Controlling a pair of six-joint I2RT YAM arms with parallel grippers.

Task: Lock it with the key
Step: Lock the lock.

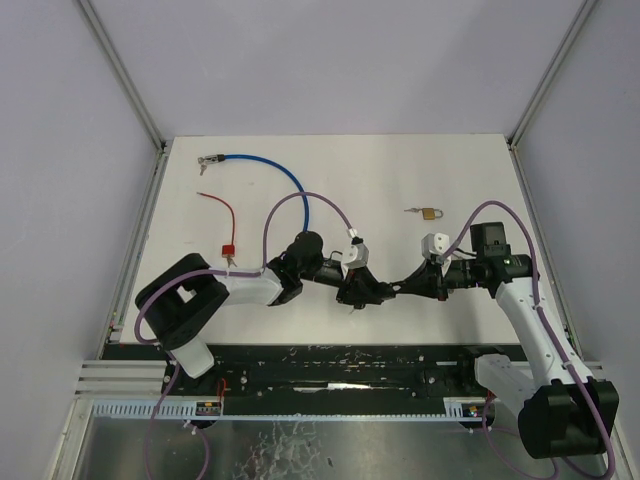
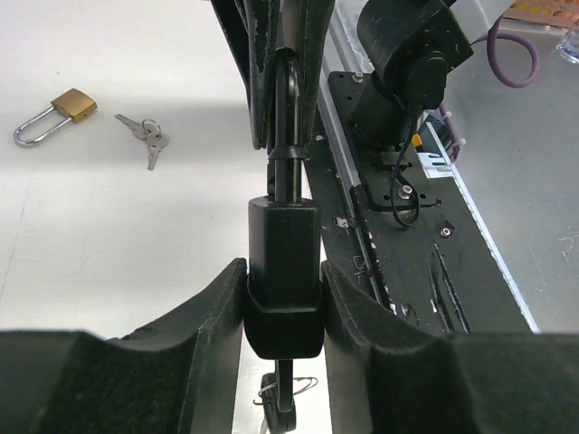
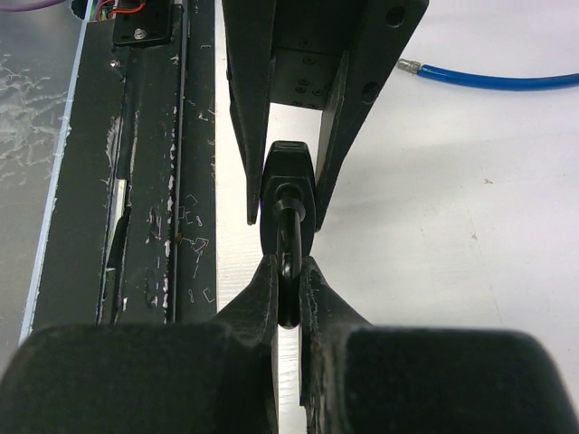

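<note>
1. The white table (image 1: pixel 400 170) carries everything, with the black base rail along its near edge.
2. The left arm (image 1: pixel 250 285) and right arm (image 1: pixel 530 320) reach towards each other and meet near the middle of the table's front half.
3. A blue cable (image 1: pixel 275 168) curves across the far left of the table. A shorter red cable (image 1: pixel 228 215) lies nearer the arms, ending in a small red block.
4. The left gripper (image 2: pixel 283 289) is clamped on the body of the black padlock (image 2: pixel 283 235), one finger pressing each side of it. The lock is held above the table's near edge.
5. The right gripper (image 3: pixel 288 271) is pinched tight on the padlock's shackle (image 3: pixel 289 226), facing the left gripper head-on.
6. A brass padlock (image 2: pixel 72 104) lies flat on the table beyond the right gripper, well apart from the held lock.
7. A pair of keys (image 2: pixel 145 136) on a ring lies just beside the brass padlock.
8. A key (image 2: pixel 282 398) with a wire ring shows under the black padlock's body. Whether it is seated in the keyhole cannot be told.
</note>
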